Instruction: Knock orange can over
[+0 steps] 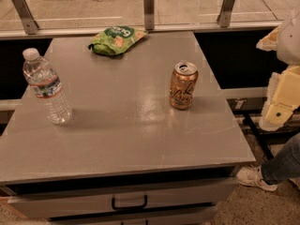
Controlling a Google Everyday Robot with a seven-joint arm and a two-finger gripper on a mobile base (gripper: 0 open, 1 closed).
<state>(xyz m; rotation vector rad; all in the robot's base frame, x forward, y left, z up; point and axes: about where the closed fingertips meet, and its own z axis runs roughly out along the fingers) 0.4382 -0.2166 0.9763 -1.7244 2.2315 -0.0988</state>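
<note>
— Drawer handle (129,202) comes closest, on the cabinet front beneath the grey tabletop (117,139). And where does the robot find its target?

— Upright on the right half of that tabletop: the orange can (183,86), well apart from the water bottle (47,88) on the left and the green snack bag (117,39) at the far edge. The gripper (280,102) hangs off the table, beyond its right side and near the can's own depth, touching nothing.

— How is the can likely to behave?

— It is thin aluminium, so probably light, stiff enough to push, and slick-walled. The mouth looks open, which suggests some or all of the drink is gone. No hold is needed. A sideways push high on the wall, just under the rim and on the side facing the gripper, should tip it. A low push would more likely slide it across the glossy surface. Once down, it will probably roll.

— What stays out of sight?

— Most of the arm. The right edge cuts it off and only a pale grey hand body and two yellowish fingers show, but the gripper is plainly spread. What the can holds is unknown. A shoe (253,178) and trouser leg stand by the table's near right corner, and the rest of that person is cut off.
</note>
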